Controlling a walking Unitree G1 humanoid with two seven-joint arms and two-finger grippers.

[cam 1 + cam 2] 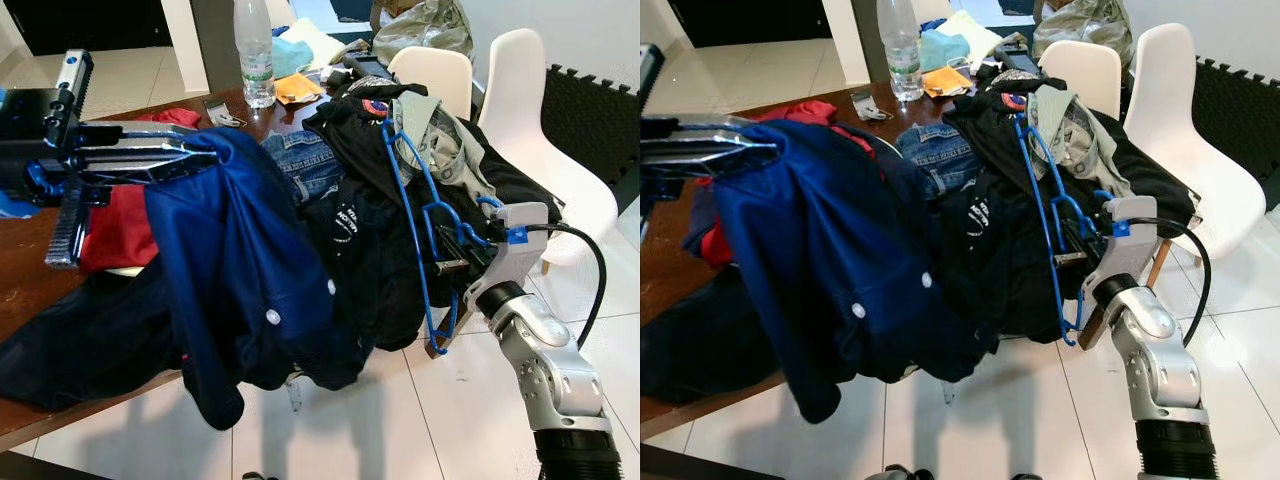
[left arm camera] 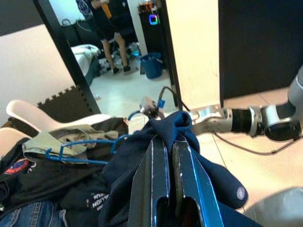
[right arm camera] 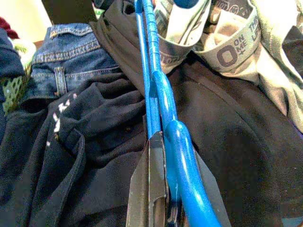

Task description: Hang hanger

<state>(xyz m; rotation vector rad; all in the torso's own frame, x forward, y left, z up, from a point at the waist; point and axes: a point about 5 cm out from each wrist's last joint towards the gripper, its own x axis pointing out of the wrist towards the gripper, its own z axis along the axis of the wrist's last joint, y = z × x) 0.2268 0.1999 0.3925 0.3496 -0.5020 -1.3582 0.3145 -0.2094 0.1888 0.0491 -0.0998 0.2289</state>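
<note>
Right gripper [image 1: 455, 252] clamps the stiff, light blue hanger [image 1: 415, 205] while left gripper [image 2: 173, 156] pinches the limp navy shirt [image 1: 245, 270].

Both claws clamped (arms outstretched).

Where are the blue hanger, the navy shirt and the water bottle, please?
blue hanger [image 1: 412, 215]: left eye view, on its long side bar.
navy shirt [image 1: 235, 250]: left eye view, on the hanging front panel.
water bottle [image 1: 255, 55]: left eye view, on its label.
</note>
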